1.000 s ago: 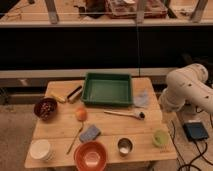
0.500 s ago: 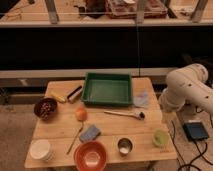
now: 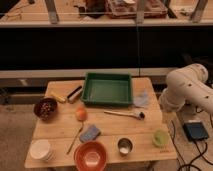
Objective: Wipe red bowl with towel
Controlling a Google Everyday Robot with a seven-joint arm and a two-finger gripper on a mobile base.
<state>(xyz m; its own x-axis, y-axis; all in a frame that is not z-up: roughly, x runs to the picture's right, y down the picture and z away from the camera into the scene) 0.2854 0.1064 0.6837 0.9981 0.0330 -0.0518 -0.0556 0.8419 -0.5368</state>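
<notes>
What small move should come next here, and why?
Probably extend the arm toward the towel right of the green tray: it lies untouched, apart from the red bowl, and the gripper is partly in sight on the folded arm.

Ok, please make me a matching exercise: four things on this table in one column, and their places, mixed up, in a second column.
Things:
1. red bowl
2. towel
3. white bowl
4. green tray

Places:
A. back middle of the table
B. front left corner
C. front edge, near the middle
D. just right of the tray

Pairs: 1-C, 2-D, 3-B, 4-A.

The gripper is partly in view; the robot arm shows, right of the table.
</notes>
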